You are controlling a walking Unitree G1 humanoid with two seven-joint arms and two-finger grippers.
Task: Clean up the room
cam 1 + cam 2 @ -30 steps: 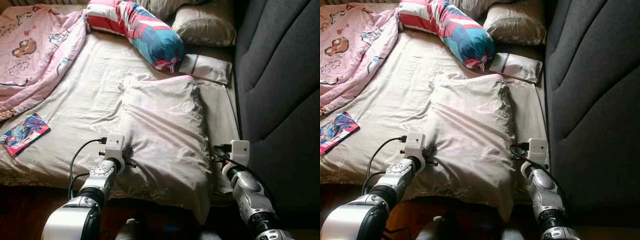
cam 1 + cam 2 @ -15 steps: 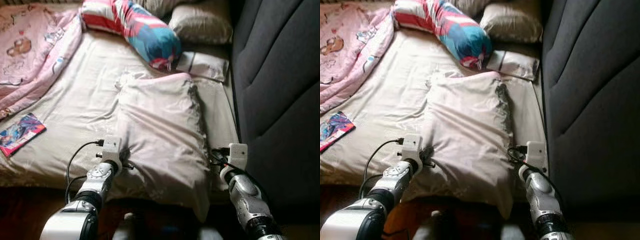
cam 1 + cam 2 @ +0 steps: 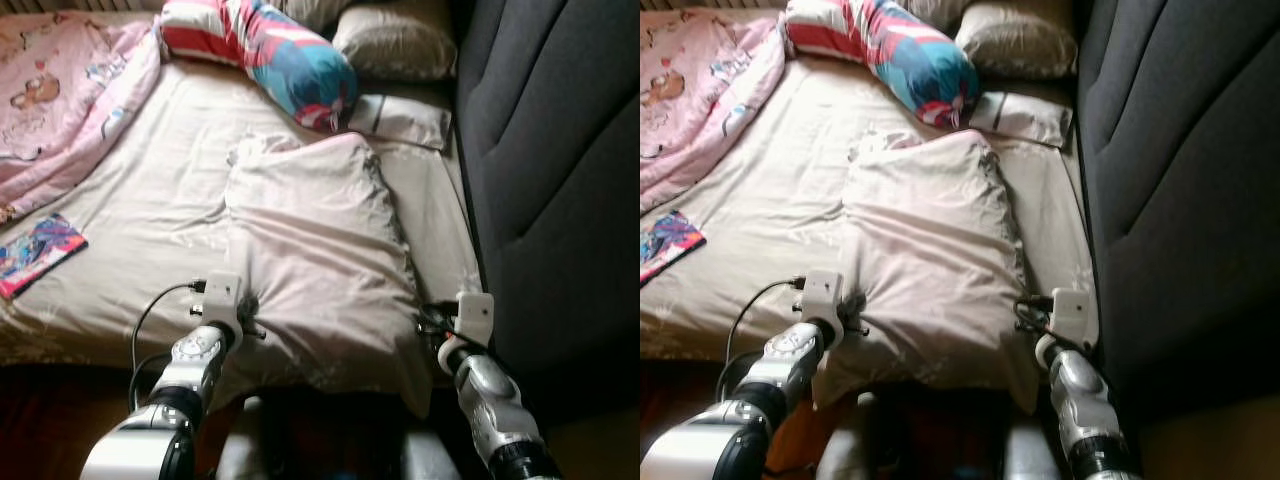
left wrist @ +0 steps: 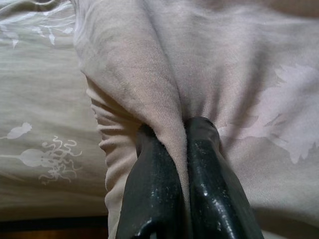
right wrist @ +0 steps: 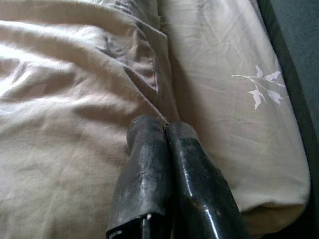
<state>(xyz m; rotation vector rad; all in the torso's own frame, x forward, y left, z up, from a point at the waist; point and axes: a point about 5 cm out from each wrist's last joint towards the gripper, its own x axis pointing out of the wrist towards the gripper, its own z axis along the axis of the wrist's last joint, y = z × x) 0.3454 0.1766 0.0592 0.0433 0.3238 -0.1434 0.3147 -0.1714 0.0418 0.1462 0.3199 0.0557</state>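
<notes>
Fingers [image 4: 164, 184] of the left gripper [image 3: 243, 312] are pinching a fold of the beige pillow [image 3: 315, 260] at its near left corner, seen from the head. The pillow is lying on the bed [image 3: 160, 200], near edge overhanging. In the left wrist view, cloth is sitting squeezed between them. In the right wrist view, the right gripper [image 5: 165, 130] is holding its fingers closed on the pillow's near right edge.

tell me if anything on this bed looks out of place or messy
Yes. The beige pillow lies mid-bed with its near end hanging over the edge, pinched at both sides by the left tool and right tool. The pink blanket is bunched up, and a colourful book lies loose on the sheet.
</notes>
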